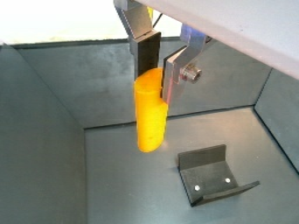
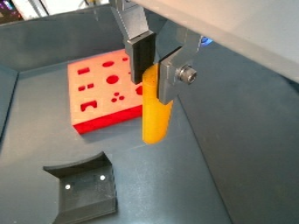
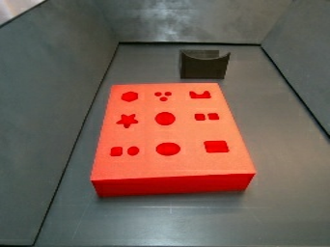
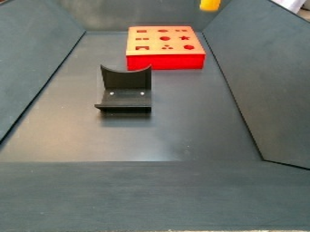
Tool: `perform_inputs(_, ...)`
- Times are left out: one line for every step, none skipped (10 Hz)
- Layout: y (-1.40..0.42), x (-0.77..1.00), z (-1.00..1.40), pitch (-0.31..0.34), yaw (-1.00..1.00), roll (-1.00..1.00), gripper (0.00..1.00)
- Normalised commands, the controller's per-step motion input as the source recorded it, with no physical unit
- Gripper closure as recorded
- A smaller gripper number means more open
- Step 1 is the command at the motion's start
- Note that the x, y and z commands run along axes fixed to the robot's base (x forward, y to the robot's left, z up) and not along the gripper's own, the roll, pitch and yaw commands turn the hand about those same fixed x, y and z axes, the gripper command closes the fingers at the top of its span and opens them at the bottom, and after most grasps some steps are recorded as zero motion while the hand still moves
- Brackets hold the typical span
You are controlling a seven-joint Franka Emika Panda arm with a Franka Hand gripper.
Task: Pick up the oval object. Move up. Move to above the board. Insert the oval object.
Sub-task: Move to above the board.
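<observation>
Grey metal floor (image 3: 168,217) with board (image 3: 168,140) and fixture (image 4: 123,89), end effector (image 2: 156,74) aloft clutching oval object (image 2: 156,114).

Soft, even light fills the grey bin, maybe from above. The red board (image 3: 168,135) looks bright. The claw (image 1: 160,63) looks a bit blurry.

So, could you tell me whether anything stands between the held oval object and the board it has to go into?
Nothing visible does. The gripper holds the oval object raised off the floor beside the board, whose holes lie uncovered. The fixture stands on the floor apart from the board.
</observation>
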Motion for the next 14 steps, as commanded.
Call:
perform_inputs(-1.0, 0.18, 0.0, 0.159, 1.0, 0.02, 1.0)
perform_inputs(-1.0, 0.18, 0.0, 0.157, 1.0, 0.03, 1.0)
perform_inputs(-1.0, 0.18, 0.0, 0.164, 1.0, 0.03, 1.0)
perform_inputs(-1.0, 0.19, 0.0, 0.177, 1.0, 0.01, 1.0)
perform_inputs(-1.0, 0.2, 0.0, 0.19, 1.0, 0.0, 1.0)
perform_inputs(-1.0, 0.21, 0.01, 0.206, 1.0, 0.0, 1.0)
perform_inputs(-1.0, 0.22, 0.01, 0.225, 1.0, -0.01, 1.0)
perform_inputs(-1.0, 0.23, 0.01, 0.239, 1.0, -0.01, 1.0)
perform_inputs(-1.0, 0.24, 0.02, 0.253, 1.0, -0.02, 1.0)
perform_inputs(-1.0, 0.26, 0.02, 0.274, 1.0, -0.02, 1.0)
perform_inputs(-1.0, 0.27, 0.03, 0.303, 1.0, -0.01, 1.0)
perform_inputs(-0.97, 0.29, 0.03, 0.324, 0.94, -0.01, 1.0)
perform_inputs(-0.68, 0.23, 0.03, 0.277, 0.67, 0.01, 1.0)
perform_inputs(-0.33, 0.15, 0.03, 0.197, 0.35, 0.03, 1.0)
